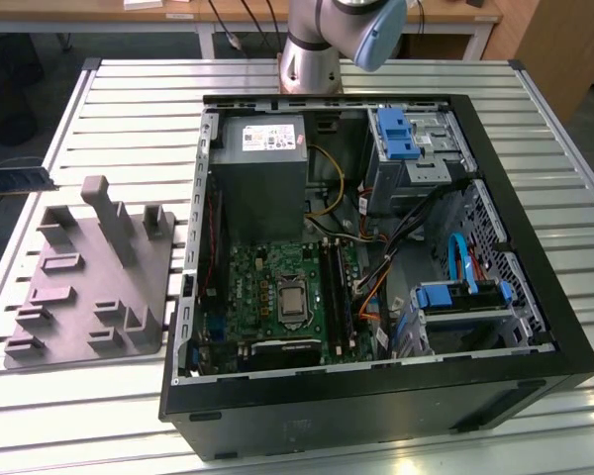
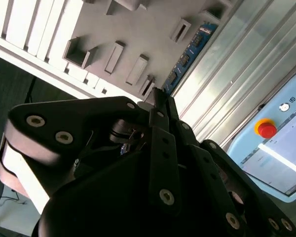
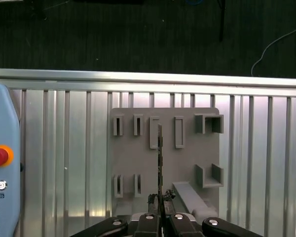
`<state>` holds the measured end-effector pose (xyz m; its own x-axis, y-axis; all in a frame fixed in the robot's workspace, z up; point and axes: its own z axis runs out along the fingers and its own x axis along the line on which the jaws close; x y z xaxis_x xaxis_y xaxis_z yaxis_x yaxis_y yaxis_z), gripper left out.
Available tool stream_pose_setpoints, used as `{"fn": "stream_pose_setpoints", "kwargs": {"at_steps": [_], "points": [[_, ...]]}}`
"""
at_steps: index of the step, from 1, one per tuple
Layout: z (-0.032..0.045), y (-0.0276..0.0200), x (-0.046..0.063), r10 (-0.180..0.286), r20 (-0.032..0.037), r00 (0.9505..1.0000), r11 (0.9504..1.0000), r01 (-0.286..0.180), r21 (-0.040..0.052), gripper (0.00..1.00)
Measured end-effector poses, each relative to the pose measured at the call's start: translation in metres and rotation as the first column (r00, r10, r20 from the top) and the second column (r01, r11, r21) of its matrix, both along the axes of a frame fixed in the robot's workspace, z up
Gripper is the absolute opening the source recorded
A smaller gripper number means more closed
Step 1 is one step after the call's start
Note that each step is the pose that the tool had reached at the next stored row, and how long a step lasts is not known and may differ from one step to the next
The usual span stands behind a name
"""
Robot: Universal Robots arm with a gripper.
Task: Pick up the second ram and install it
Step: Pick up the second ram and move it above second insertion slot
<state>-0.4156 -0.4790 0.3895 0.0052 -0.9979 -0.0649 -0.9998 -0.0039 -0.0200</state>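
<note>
- Black fingers (image 2: 160, 118) sit closest in the second wrist view, closed on the middle of the memory stick (image 2: 189, 53). Its blue-green board, with a row of dark chips, runs out beyond the fingertips.
- Behind the stick in that view lie the grey fixture block (image 2: 133, 29) with its rectangular pockets and the ribbed metal counter (image 2: 246, 64). A pale blue control pendant (image 2: 281, 148) with a red button (image 2: 265, 129) rests on the counter.
- Seen in the first wrist view, the fingers (image 3: 152, 199) are clamped on the memory stick (image 3: 159, 158). It shows here as a thin dark edge crossing the fixture block (image 3: 187, 163) beneath it. The pendant (image 3: 2, 163) lies on the counter (image 3: 266, 163) beside the block, apart from it.
- Centred in the exterior view, an open computer case (image 1: 327, 421) stands on the counter (image 1: 129, 99).
- The fixture block (image 1: 89, 277) lies just beside the case, at about nine o'clock from it.
- The arm (image 1: 312, 59) rises from its base at twelve o'clock.
- Inside the case, the green motherboard (image 1: 267, 287) sits toward seven o'clock and the grey power supply (image 1: 262, 168) toward eleven.
</note>
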Motion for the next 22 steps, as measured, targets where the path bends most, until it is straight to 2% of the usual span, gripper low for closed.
{"fn": "stream_pose_setpoints", "kwargs": {"at_steps": [12,22], "points": [[0.0,0.0,0.039,0.0,-0.0029,1.0,1.0,0.0,-0.0001,0.14],[-0.0001,0.0,0.061,0.0,-0.0033,1.0,1.0,0.0,-0.0001,0.14]]}}
